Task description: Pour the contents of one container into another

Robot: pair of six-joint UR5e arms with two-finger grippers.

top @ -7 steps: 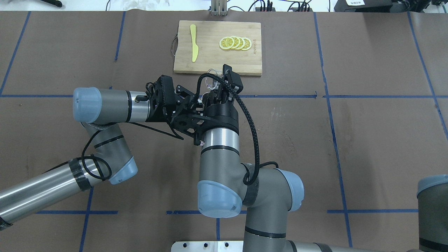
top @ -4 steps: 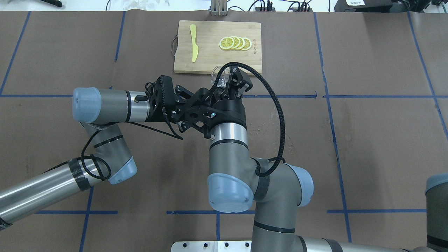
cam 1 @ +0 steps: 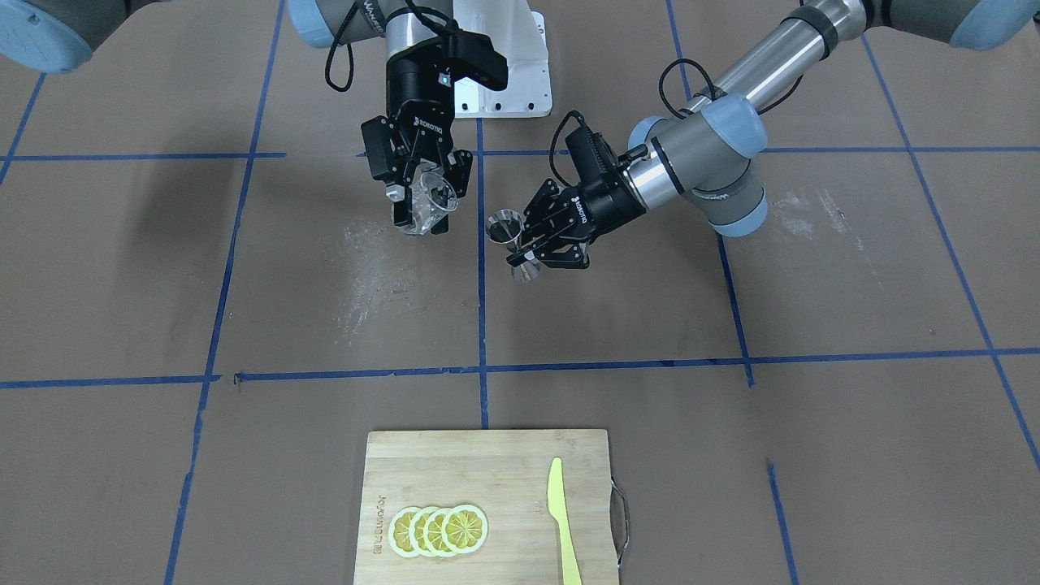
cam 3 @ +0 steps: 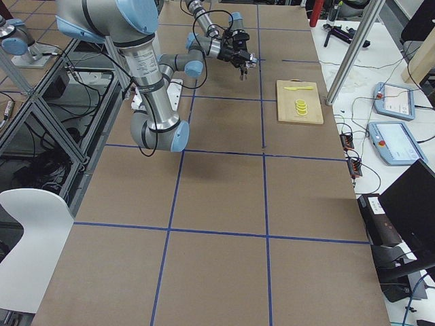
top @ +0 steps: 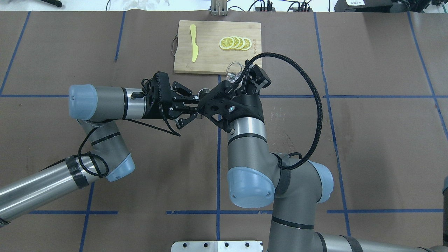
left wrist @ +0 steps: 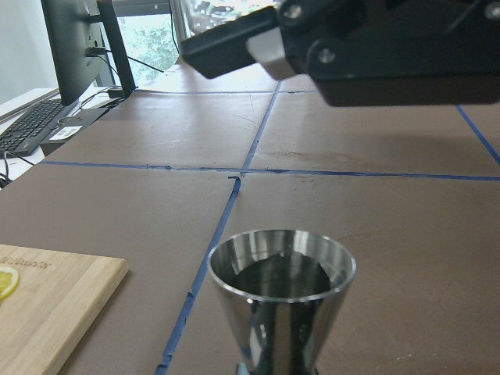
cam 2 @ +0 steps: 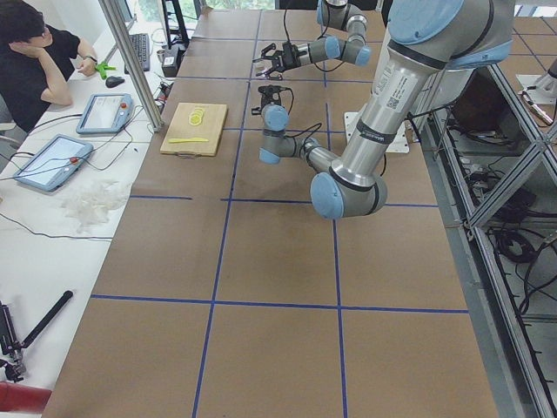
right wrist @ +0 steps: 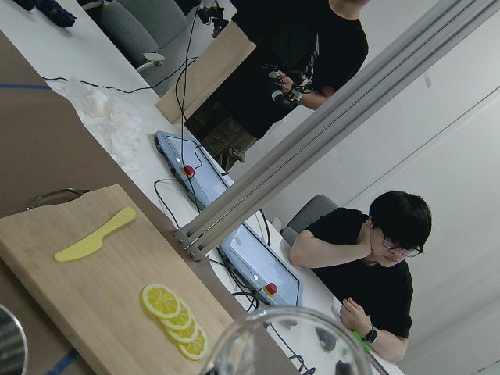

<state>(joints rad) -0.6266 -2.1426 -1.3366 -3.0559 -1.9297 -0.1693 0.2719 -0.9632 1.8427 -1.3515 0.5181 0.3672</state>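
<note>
My left gripper is shut on the waist of a steel jigger, held close to upright above the table. In the left wrist view the jigger fills the lower middle, and I cannot tell what is in it. My right gripper is shut on a clear glass, which is tilted and hangs apart from the jigger toward the robot's right. From overhead, the glass sits ahead of the right gripper, near the board's edge, and the jigger shows by the left gripper. The glass rim shows at the bottom of the right wrist view.
A wooden cutting board lies at the table's far side with lemon slices and a yellow knife. Pale smears mark the brown paper under the glass. A seated person is at a side desk beyond the table.
The right arm has swung to the robot's right, carrying the glass away from over the jigger, which now shows from overhead. The left gripper shifted slightly.
</note>
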